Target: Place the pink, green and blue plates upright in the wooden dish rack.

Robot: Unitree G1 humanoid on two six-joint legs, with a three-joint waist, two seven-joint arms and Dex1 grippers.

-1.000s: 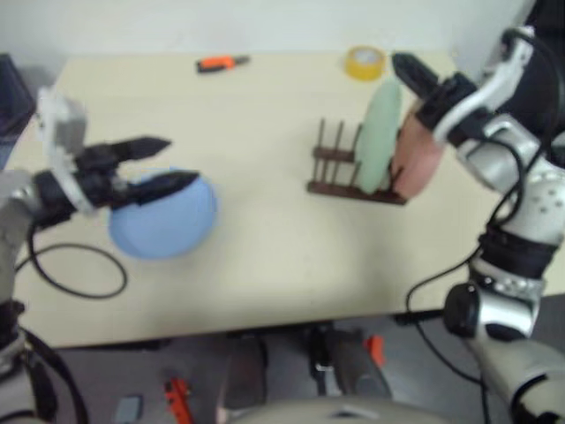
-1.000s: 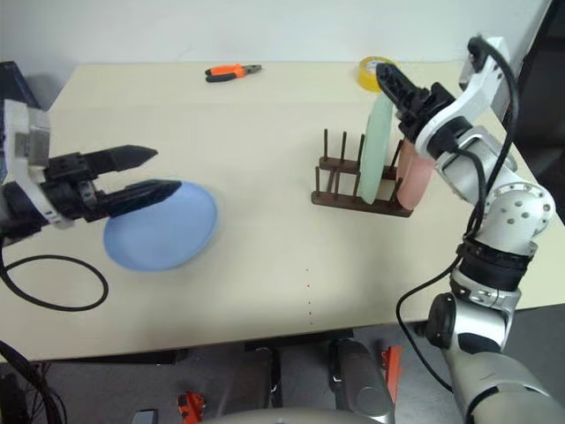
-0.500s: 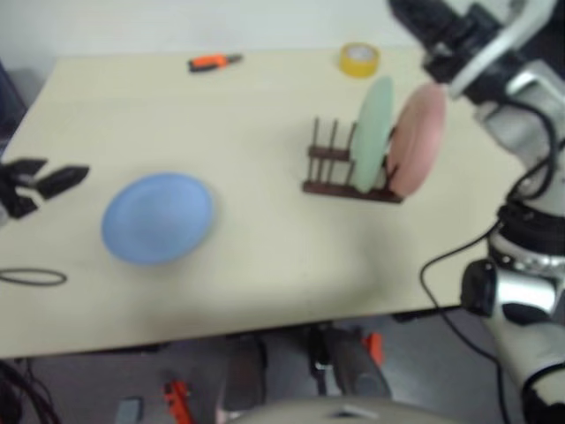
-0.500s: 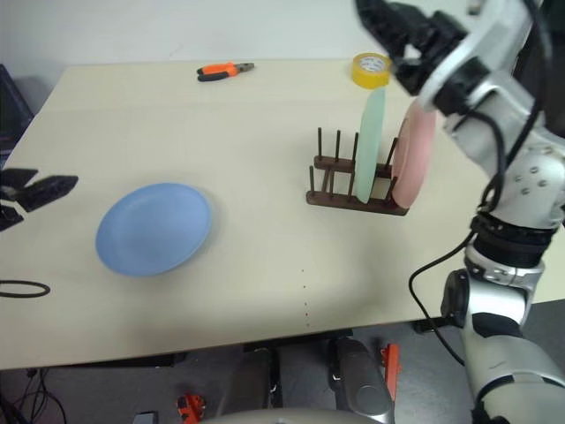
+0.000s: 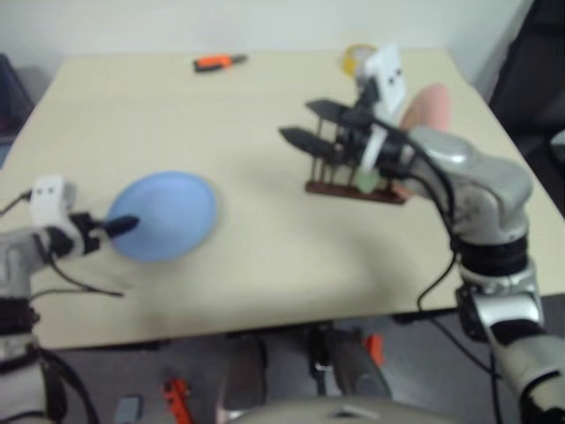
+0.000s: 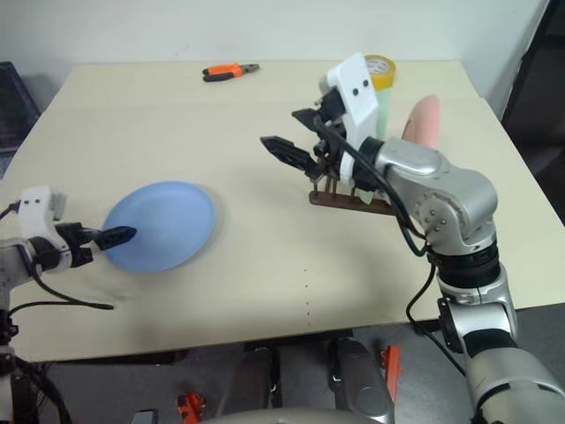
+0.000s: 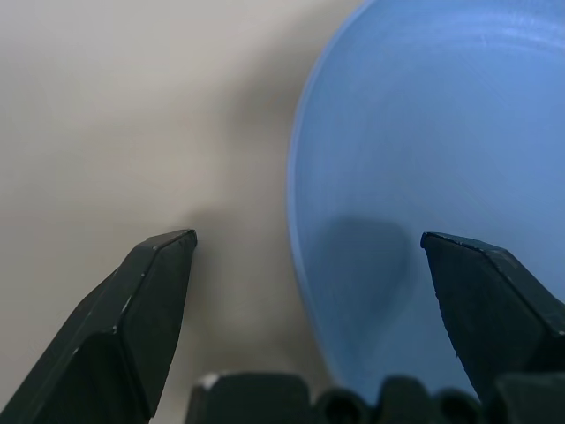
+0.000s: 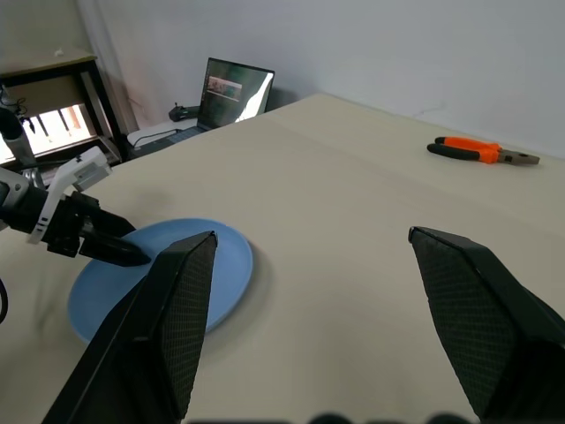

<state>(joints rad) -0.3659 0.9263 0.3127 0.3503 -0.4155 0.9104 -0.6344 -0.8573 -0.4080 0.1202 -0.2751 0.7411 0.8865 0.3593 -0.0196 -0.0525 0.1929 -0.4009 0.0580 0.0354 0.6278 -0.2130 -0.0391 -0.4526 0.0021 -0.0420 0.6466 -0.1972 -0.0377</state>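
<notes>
The blue plate (image 6: pixel 161 225) lies flat on the table's left half. My left gripper (image 6: pixel 115 236) is low at its left rim and open. In the left wrist view the rim of the blue plate (image 7: pixel 424 132) runs between the fingers, one over the table, one over the plate. The wooden dish rack (image 6: pixel 353 196) stands right of centre. The green plate (image 6: pixel 382 99) and the pink plate (image 6: pixel 422 122) stand upright in it, partly hidden by my right arm. My right gripper (image 6: pixel 293 134) hovers open and empty just left of the rack, pointing left.
Orange pliers (image 6: pixel 231 69) and a yellow tape roll (image 6: pixel 383 64) lie at the table's far edge. A black cable (image 6: pixel 62 305) trails on the table near my left arm. A screen (image 8: pixel 234 88) stands beyond the table's left end.
My left gripper came down to the blue plate's left rim. My right gripper swung left and down, away from the pink plate's top, to a spot in front of the rack.
</notes>
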